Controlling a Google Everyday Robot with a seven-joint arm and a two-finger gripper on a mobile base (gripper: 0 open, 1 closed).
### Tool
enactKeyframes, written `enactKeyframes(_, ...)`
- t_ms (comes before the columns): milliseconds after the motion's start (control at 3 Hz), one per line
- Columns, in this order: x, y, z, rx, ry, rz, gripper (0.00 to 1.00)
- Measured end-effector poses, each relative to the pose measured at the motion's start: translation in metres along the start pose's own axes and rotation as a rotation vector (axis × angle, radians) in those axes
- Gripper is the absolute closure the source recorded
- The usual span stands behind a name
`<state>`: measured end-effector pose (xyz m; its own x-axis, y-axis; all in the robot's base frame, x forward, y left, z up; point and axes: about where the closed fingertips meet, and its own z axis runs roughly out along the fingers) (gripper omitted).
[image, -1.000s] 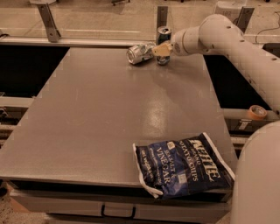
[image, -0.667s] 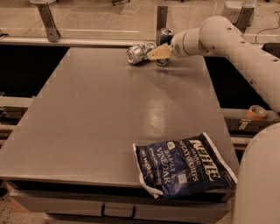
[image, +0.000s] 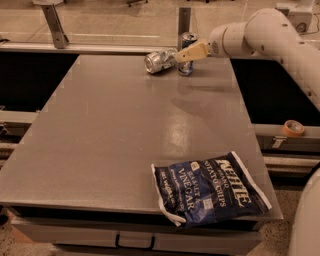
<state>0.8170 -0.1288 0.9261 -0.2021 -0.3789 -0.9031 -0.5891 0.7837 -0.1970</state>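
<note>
A crushed silver can lies on its side at the far edge of the grey table. Just to its right stands a dark upright can, partly hidden behind my gripper. The gripper reaches in from the right on the white arm. Its beige tip is right beside the silver can's right end and crosses in front of the upright can. I cannot see whether it touches either can. Nothing is visibly held.
A blue Kettle salt and vinegar chip bag lies flat at the near right corner of the table. A roll of tape sits on a ledge to the right. Rails and a post run behind the table.
The gripper has moved a little upward. The cans and the chip bag have not moved.
</note>
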Motion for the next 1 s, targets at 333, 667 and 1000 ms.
enactKeyframes(333, -0.058, -0.025, -0.068, 0.034, -0.092, -0.103, 0.00)
enactKeyframes(667, -0.143, -0.028, -0.149, 0.031, -0.231, -0.259, 0.00)
enactKeyframes(1000, -0.232, 0.005, -0.199, 0.018, -0.366, -0.464, 0.00)
